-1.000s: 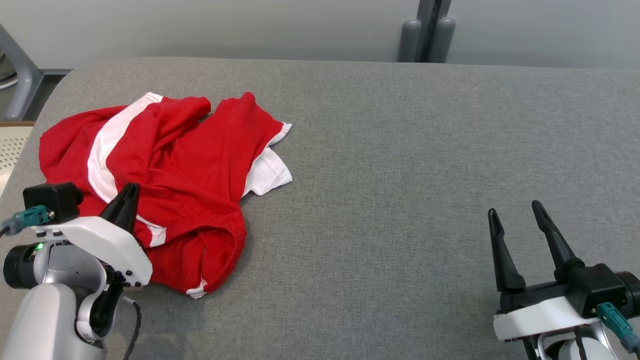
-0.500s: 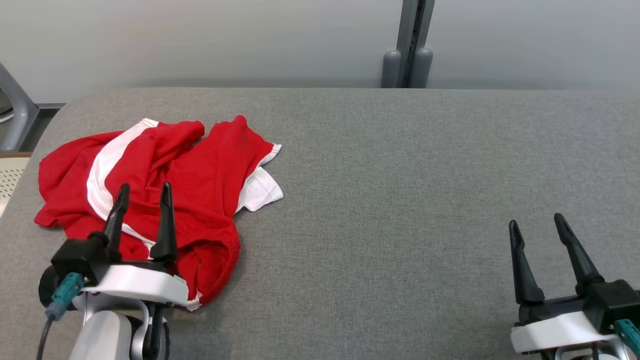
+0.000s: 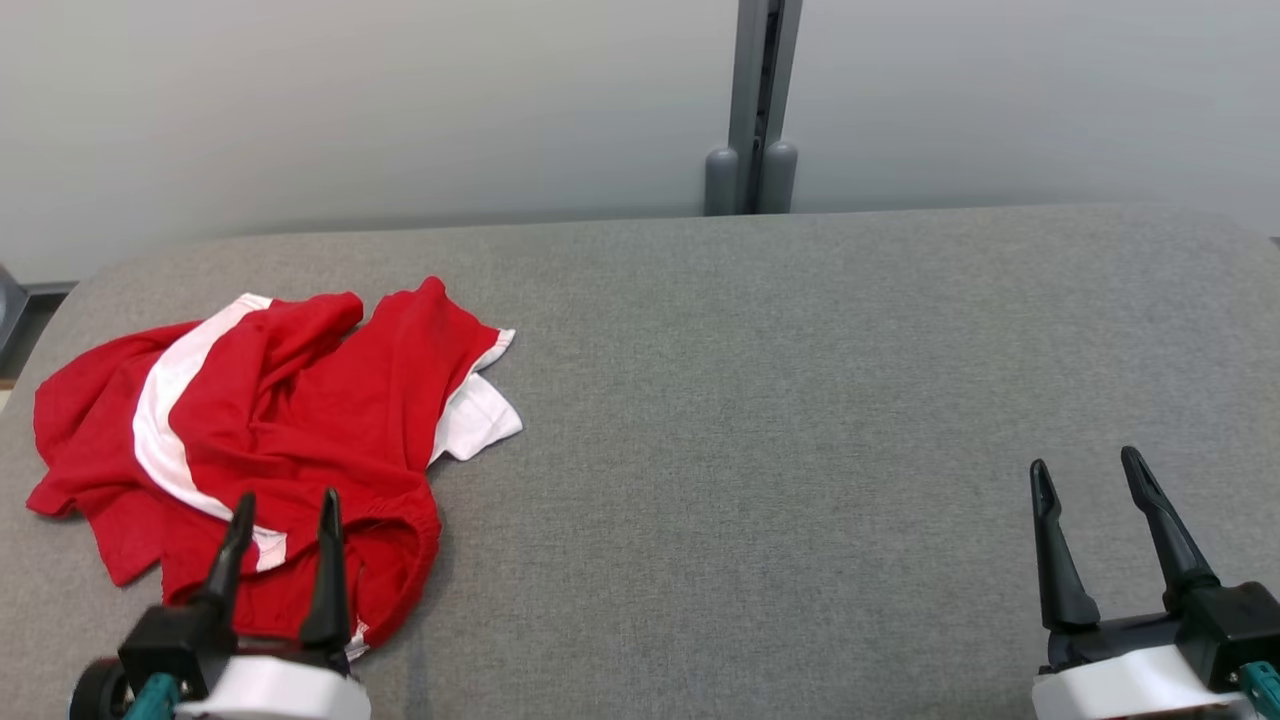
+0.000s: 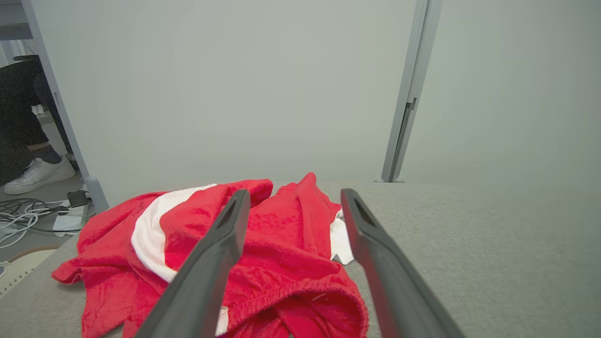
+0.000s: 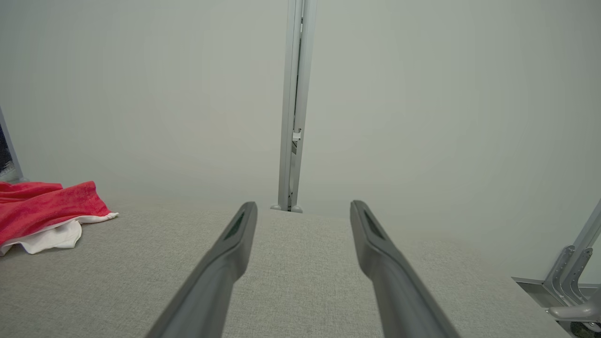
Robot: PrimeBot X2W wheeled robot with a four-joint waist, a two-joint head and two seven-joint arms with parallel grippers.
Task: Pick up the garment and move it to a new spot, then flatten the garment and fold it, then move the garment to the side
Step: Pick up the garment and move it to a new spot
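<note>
Grey padded table [image 3: 800,400], crumpled red-and-white garment [image 3: 300,420] at left of frame; flattening looks like the step due.
My left gripper [image 3: 287,496] low at bottom left, fingers spread, empty, pointing over garment's near edge; right gripper [image 3: 1085,460] bottom right, spread, empty, well apart; next I'd pinch two edges, pull flat.

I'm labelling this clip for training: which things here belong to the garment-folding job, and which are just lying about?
Part of the job: red and white garment, crumpled on the grey table; open left hand at its near edge; open right hand.
Just lying about: grey post behind the table; cables and a person's white shoe on the floor.
</note>
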